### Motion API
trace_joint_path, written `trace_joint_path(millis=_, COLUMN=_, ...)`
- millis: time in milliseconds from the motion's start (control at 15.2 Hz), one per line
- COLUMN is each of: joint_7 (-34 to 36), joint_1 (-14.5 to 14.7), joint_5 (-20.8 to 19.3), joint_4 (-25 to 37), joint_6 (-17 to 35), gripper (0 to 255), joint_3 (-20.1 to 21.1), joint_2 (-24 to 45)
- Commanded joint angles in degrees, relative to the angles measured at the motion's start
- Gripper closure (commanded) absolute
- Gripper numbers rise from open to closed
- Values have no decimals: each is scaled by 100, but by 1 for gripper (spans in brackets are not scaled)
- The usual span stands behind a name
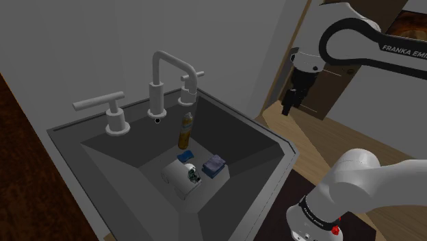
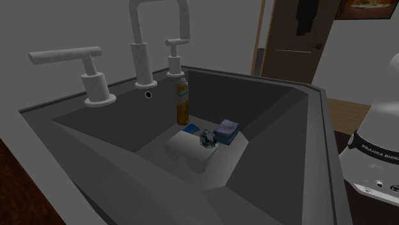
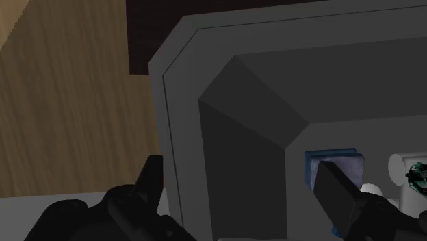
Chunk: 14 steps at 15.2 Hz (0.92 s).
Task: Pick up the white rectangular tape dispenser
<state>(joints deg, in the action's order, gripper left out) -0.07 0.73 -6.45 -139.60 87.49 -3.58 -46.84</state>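
Note:
The white rectangular tape dispenser [image 1: 180, 175] [image 2: 187, 148] lies on the floor of a dark grey sink [image 1: 286, 148] [image 2: 323, 108], with a greenish clear roll at its end. My black gripper [image 1: 286, 109] [image 2: 302, 29] hangs high above the sink's corner at the shoulder view's right, well away from the dispenser. In the wrist view the gripper [image 3: 243, 185] is open with nothing between its fingers, looking down on the sink rim [image 3: 171, 82]. The dispenser [image 3: 405, 186] shows past the right finger [image 3: 335, 192].
An orange bottle [image 1: 185, 130] [image 2: 183, 102] stands against the sink's back wall under the faucet [image 1: 159, 85] [image 2: 142, 45]. A blue-purple block [image 1: 214, 165] [image 2: 226, 132] [image 3: 333, 164] lies beside the dispenser. A wooden door [image 2: 300, 38] and wood floor [image 3: 68, 116] lie beyond the sink.

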Motion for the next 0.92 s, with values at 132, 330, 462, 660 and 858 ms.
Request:
trace_joint_path(millis=132, joint_7=181, joint_1=99, joint_5=161, joint_4=-154, joint_6=278, gripper=0, joint_3=156, joint_2=125)
trace_joint_path(millis=330, joint_7=442, joint_1=253, joint_5=394, joint_4=-336, joint_6=712, gripper=0, joint_3=393, joint_2=368)
trace_joint_path(millis=462, joint_7=611, joint_1=358, joint_5=541, joint_4=-424, joint_6=1010, gripper=0, joint_3=552, joint_2=569)
trace_joint_path(millis=660, joint_7=855, joint_1=513, joint_5=745, joint_4=-502, joint_6=1467, gripper=0, joint_3=790, joint_2=925)
trace_joint_path(millis=858, joint_7=1090, joint_1=659, joint_5=924, joint_4=-515, joint_6=1928, gripper=0, joint_3=1029, joint_2=1343)
